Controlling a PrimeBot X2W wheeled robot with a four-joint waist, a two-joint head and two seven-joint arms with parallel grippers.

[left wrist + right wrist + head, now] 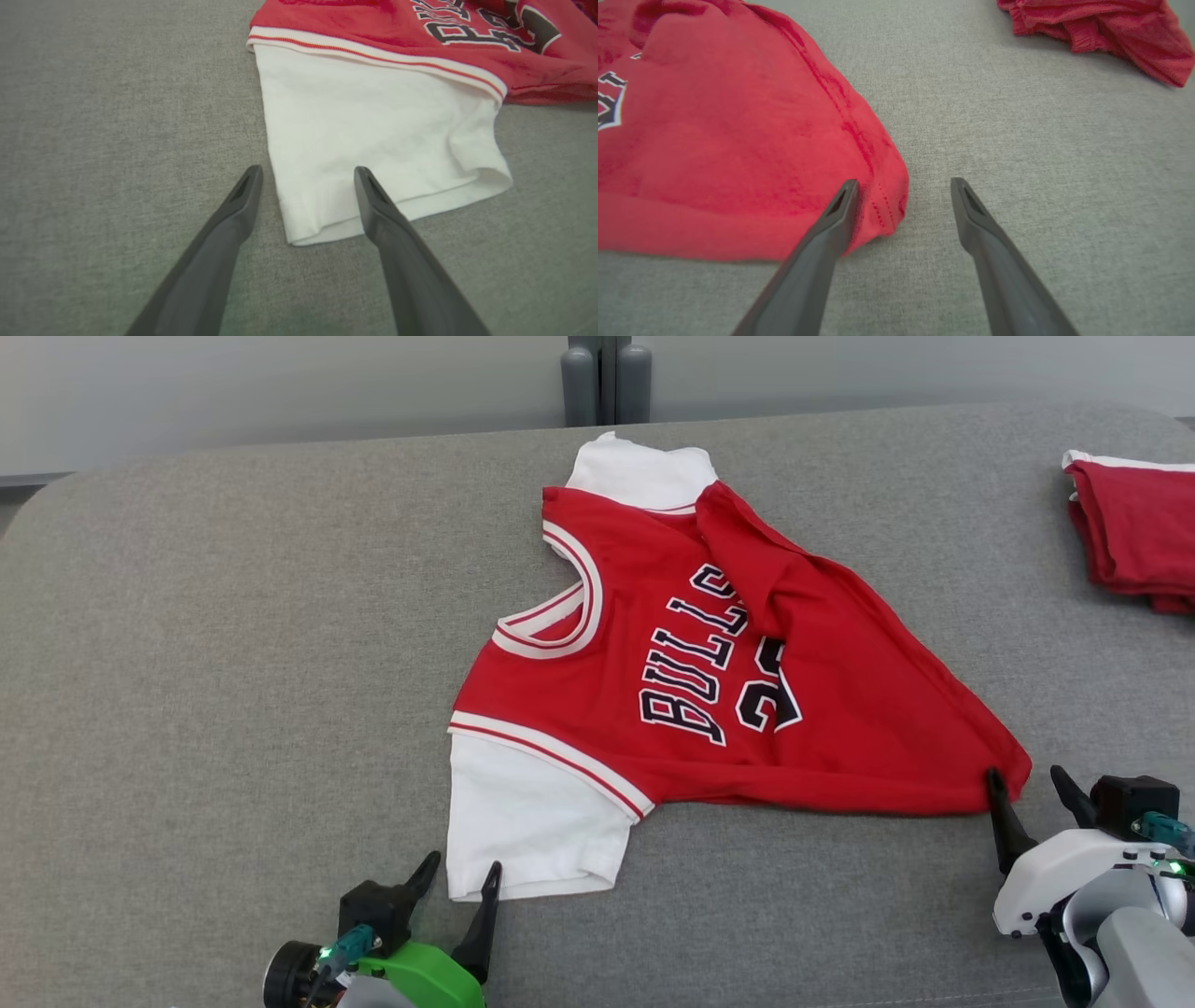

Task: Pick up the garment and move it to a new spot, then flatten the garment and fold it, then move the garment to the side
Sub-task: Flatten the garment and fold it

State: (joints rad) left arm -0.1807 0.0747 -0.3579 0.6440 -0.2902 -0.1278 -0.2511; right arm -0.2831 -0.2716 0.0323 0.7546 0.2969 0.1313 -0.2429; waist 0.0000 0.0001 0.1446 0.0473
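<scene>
The garment (653, 663) is a red jersey with black lettering, white sleeves and white trim, lying rumpled across the middle of the grey cushion; one red flap is folded over its upper right. My left gripper (462, 877) is open at the near corner of the white sleeve (373, 126), its fingers (373, 205) straddling that corner, the right one over the cloth. My right gripper (1027, 784) is open at the jersey's red hem corner (882, 205), with the left finger (840, 210) against the cloth and the right finger over bare cushion.
A second red garment (1134, 532) lies bunched at the cushion's far right edge, also seen as a red heap (1101, 28) in the right wrist view. The grey cushion (233, 663) spreads wide to the left. Grey posts (607, 378) stand behind the back edge.
</scene>
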